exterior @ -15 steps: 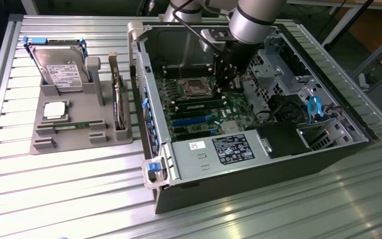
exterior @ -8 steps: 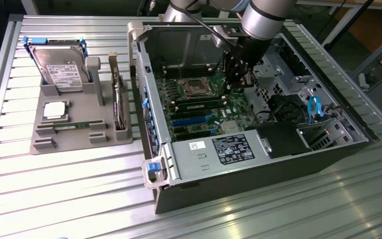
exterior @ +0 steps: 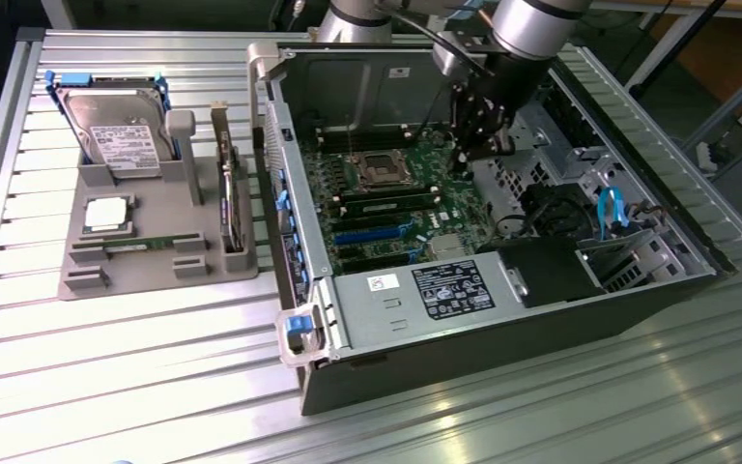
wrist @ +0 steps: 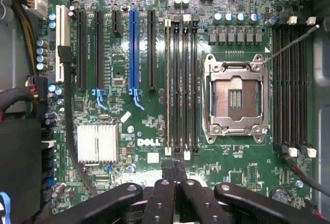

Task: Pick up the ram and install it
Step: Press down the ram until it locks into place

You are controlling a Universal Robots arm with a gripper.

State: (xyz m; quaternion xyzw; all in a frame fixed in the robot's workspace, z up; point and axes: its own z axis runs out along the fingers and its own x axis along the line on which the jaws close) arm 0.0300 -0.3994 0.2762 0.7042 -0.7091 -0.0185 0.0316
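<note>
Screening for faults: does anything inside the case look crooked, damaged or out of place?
Nothing damaged or askew. The ram stick stands straight in its slot near the empty CPU socket, whose lever sticks out. The hand is shut above the board.

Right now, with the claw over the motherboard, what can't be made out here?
- Exterior view: the tips of the claw are dark against the dark case, so their height over the board is unclear.
- Wrist view: the pale memory slot is seen edge-on; whether a stick sits in it cannot be told.
- Exterior view: the ram in the grey tray is too small to show its chips.
</note>
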